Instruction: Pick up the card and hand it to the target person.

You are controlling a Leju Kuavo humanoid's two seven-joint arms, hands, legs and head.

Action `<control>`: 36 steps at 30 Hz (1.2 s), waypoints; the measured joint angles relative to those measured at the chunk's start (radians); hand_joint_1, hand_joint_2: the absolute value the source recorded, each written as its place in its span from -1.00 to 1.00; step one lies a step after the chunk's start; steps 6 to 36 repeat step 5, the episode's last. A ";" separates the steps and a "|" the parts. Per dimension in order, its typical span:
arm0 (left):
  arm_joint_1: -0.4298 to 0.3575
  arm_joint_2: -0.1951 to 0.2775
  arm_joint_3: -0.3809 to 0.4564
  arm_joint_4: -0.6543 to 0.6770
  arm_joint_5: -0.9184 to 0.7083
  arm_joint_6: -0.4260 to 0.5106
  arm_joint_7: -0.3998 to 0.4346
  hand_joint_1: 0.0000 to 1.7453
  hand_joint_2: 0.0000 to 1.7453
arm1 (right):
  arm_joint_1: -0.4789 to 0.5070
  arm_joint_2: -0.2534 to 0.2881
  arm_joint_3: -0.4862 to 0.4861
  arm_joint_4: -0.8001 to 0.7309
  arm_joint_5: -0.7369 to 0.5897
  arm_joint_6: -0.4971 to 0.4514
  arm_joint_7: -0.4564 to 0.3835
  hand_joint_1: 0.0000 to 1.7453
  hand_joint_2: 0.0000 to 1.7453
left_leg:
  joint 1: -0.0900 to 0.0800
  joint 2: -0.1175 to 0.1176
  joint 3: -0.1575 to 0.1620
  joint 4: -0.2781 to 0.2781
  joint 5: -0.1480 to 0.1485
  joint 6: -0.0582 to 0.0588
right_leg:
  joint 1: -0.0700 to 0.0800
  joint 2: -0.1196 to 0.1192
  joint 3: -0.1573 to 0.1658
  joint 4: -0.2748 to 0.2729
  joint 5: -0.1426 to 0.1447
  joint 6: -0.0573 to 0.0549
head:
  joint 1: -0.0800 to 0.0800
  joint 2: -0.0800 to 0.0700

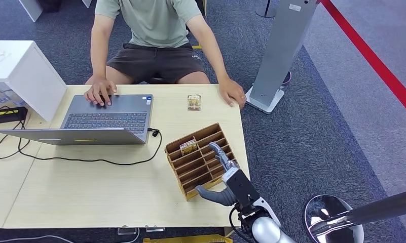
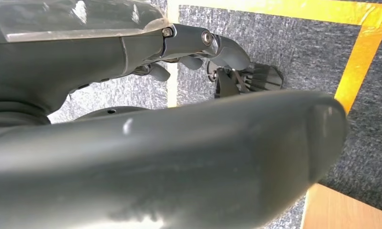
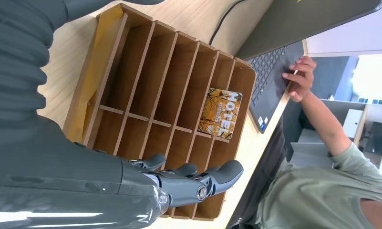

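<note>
Hovering over the wooden rack [image 1: 198, 159] by the surface's right edge, the right hand [image 1: 222, 174] has its fingers [image 3: 198, 179] spread, holding nothing. The card [image 1: 188, 147] stands in a far-left slot; reaching there, fingers should straddle it without bumping dividers.

laptop [image 1: 97, 120] sits at the desk's [image 1: 89, 192] far left; wooden rack [image 1: 198, 159] near the right edge holds one card [image 1: 188, 147]; another card [image 1: 194, 102] lies by the far edge.

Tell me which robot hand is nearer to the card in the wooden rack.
Right. The right robot hand hovers over the wooden rack, beside the slot holding the card. The left robot hand hangs over the carpet floor, away from the rack.
</note>
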 joint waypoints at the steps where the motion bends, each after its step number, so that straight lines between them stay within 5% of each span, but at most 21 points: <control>1: 0.000 -0.001 0.000 0.000 -0.001 0.000 0.002 -1.00 -1.00 | 0.000 0.000 0.000 0.000 -0.005 0.002 0.002 -1.00 1.00 | 0.000 0.000 0.000 0.000 0.000 0.000 | 0.000 0.000 0.000 0.000 0.000 0.000 | 0.000 0.000; 36: 0.000 -0.003 0.000 0.000 -0.003 -0.002 0.003 -1.00 -1.00 | 0.000 0.000 0.000 0.000 -0.021 0.016 0.004 -1.00 1.00 | 0.000 0.000 0.000 0.000 0.000 0.000 | 0.000 0.000 0.000 0.000 0.000 0.000 | 0.001 0.000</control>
